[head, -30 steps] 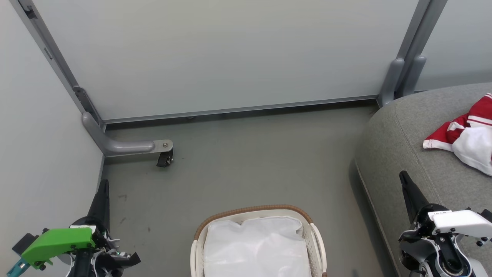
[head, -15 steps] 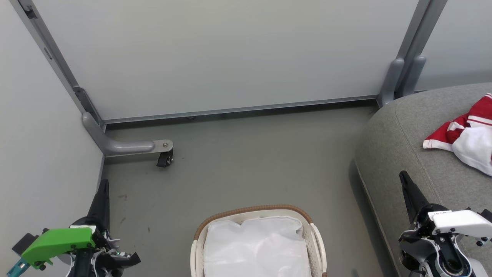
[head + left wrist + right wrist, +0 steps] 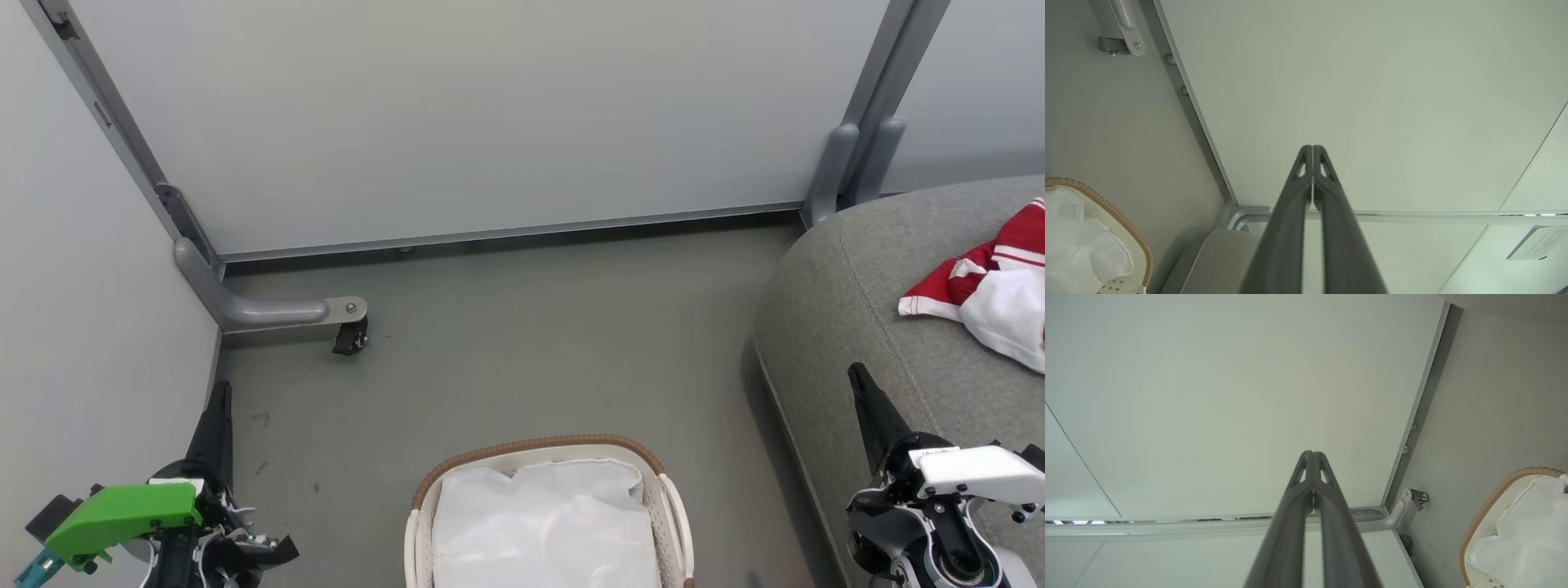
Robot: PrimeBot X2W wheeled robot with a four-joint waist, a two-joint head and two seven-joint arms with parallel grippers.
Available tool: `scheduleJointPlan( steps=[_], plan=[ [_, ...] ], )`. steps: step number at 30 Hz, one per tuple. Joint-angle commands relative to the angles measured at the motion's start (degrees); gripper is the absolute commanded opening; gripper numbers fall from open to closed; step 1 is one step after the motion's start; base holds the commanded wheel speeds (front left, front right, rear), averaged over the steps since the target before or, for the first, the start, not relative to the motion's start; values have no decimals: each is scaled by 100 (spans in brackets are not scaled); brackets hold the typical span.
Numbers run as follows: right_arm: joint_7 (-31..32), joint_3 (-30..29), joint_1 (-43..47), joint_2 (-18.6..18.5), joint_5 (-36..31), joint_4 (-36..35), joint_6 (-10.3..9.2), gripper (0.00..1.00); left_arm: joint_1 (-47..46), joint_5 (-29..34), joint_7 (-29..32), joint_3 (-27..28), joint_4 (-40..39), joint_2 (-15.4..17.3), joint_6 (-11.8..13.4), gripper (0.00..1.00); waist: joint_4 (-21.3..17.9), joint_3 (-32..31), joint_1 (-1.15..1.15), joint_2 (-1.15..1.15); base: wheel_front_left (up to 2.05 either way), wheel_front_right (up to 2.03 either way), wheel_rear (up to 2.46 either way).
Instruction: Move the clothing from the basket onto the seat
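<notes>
The basket point(image 3: 535, 446) stands on the floor at the bottom centre of the head view, its brown woven rim around a white cloth liner point(image 3: 545, 523); no red cloth shows inside it. The red and white clothing point(image 3: 984, 296) lies bunched on the grey seat point(image 3: 849, 310) at the right edge. My left gripper point(image 3: 220, 390) is shut and empty at the lower left, beside the wall. My right gripper point(image 3: 857, 376) is shut and empty at the lower right, over the seat's near side. In the wrist views, both the left gripper point(image 3: 1312, 148) and the right gripper point(image 3: 1310, 453) have their fingers pressed together.
Pale partition panels point(image 3: 457, 114) close off the back and left. A grey metal foot with a black caster point(image 3: 349, 336) sticks out onto the floor at the left. Grey floor point(image 3: 531, 351) lies between basket, panels and seat.
</notes>
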Motion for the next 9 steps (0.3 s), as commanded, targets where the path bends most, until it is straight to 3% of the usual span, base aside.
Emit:
scheduleJointPlan(
  steps=[1, 9],
  plan=[
    [7, -8, 17, -32, 20, -19, -2, 0, -54, -18, 15, 12, -7, 38, -21, 0, 0, 0, 0, 0, 0, 0, 0],
    [7, -8, 17, -32, 20, -19, -2, 0, -54, -18, 15, 12, -7, 38, -21, 0, 0, 0, 0, 0, 0, 0, 0]
  ],
)
